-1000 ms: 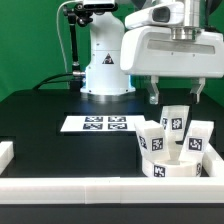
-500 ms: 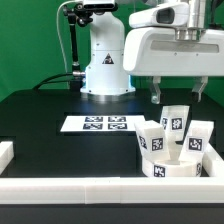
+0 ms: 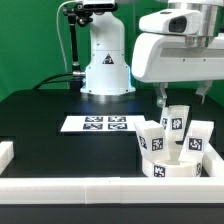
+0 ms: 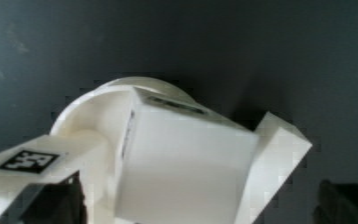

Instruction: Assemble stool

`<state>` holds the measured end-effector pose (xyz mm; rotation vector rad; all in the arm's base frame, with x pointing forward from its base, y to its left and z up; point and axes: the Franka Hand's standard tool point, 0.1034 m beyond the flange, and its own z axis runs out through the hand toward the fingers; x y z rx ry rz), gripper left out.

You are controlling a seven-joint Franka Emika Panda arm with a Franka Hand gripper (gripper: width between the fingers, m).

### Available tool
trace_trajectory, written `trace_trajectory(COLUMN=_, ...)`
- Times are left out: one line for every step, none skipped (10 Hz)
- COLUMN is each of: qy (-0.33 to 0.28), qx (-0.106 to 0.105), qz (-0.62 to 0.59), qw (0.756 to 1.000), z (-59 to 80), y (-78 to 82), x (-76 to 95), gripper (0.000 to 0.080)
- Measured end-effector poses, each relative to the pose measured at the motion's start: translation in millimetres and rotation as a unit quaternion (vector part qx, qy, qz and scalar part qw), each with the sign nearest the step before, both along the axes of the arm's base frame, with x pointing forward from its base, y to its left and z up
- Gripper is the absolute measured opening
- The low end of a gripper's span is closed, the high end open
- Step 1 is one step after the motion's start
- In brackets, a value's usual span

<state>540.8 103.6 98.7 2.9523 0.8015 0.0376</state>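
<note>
The white stool sits at the exterior view's right. Its round seat (image 3: 165, 166) lies flat on the black table, and three short tagged legs (image 3: 176, 119) stand up from it. My gripper (image 3: 183, 97) hangs just above the legs with its grey fingers (image 3: 160, 97) spread apart and nothing held. In the wrist view, a white leg (image 4: 185, 160) fills the space between the two fingertips (image 4: 48, 203), and part of the rounded seat (image 4: 131, 92) shows beyond it. The gripper (image 4: 197, 208) is open around that leg, and I cannot tell whether it touches it.
The marker board (image 3: 97, 124) lies flat mid-table. White border rails run along the front (image 3: 90, 191) and the exterior view's left (image 3: 8, 152). The arm's white base (image 3: 105, 62) stands at the back.
The gripper has shifted toward the exterior view's right above the stool. The stool and its legs have not moved.
</note>
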Motion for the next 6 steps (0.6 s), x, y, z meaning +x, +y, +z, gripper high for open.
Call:
trace_trajectory(qy=0.001, qx=-0.005, qz=0.035, qw=0.999, z=-2.4, y=-0.9, x=-2.3, gripper=0.0648)
trace_trajectory(qy=0.004, qx=-0.007, qz=0.072, qw=0.997, z=-2.1, y=-2.5, x=-1.7, gripper=0.0648)
trace_trajectory(qy=0.006, qx=-0.008, qz=0.096, qw=0.995, z=-2.3, y=-3.3, x=-1.6, gripper=0.0648)
trace_trajectory(qy=0.007, qx=-0.011, qz=0.122, qw=0.992, z=-3.2, y=-3.0, x=-1.9, gripper=0.0648)
trace_trajectory(qy=0.006, qx=-0.018, qz=0.175, qw=0.984, z=-4.5, y=-1.9, x=-2.4, gripper=0.0648)
trace_trajectory(qy=0.004, qx=-0.022, qz=0.218, qw=0.976, z=-5.6, y=-1.8, x=-3.2, gripper=0.0648)
